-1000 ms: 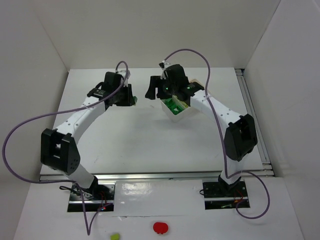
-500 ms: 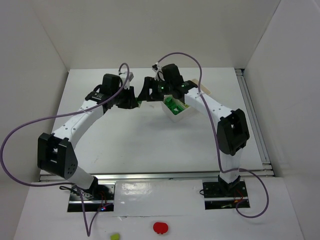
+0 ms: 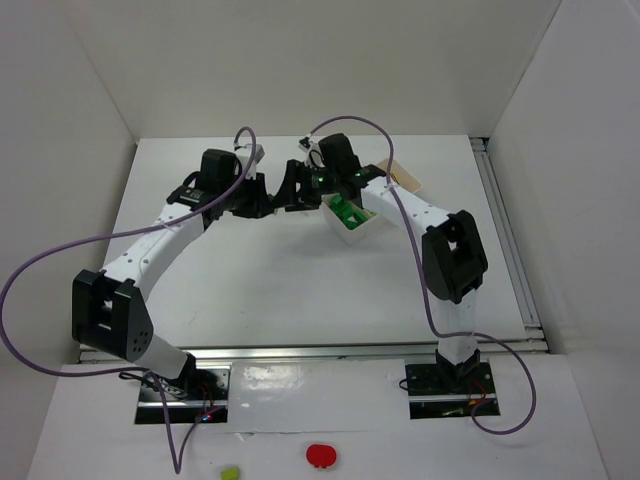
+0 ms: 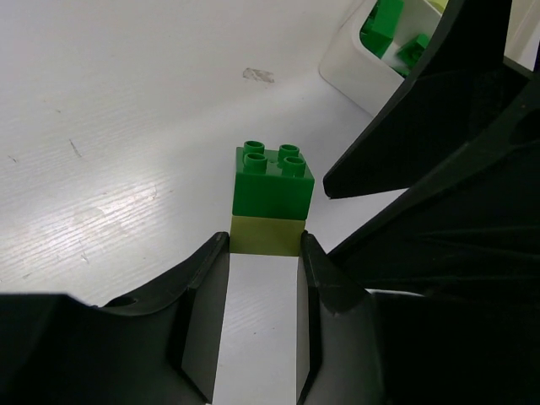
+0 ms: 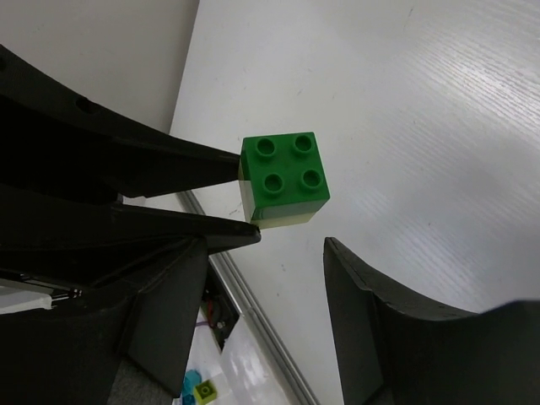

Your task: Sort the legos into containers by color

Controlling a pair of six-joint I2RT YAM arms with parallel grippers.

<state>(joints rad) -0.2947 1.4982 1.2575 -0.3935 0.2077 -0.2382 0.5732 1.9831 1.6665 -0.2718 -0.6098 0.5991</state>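
Note:
In the left wrist view, my left gripper [image 4: 261, 251] is shut on a pale lime-green lego [image 4: 266, 234] with a dark green lego [image 4: 272, 180] stuck on top, held above the white table. The right wrist view shows the same green lego [image 5: 283, 169] between the open fingers of my right gripper [image 5: 266, 246], which is closing on it. From above, the left gripper [image 3: 262, 197] and right gripper [image 3: 292, 190] meet tip to tip, hiding the stack. The white container tray [image 3: 362, 232] lies just right of them, with dark green legos [image 3: 347, 210] in its near compartment.
The right arm crosses the tray's middle; a pale tan end [image 3: 402, 177] shows beyond it. A flat red round thing [image 3: 320, 455] and a lime brick [image 3: 230, 472] lie on the ledge in front of the arm bases. White walls enclose the table.
My right gripper swung left from over the tray to the left gripper's tips, and its jaws narrowed. The left gripper shifted slightly right, still holding the stack.

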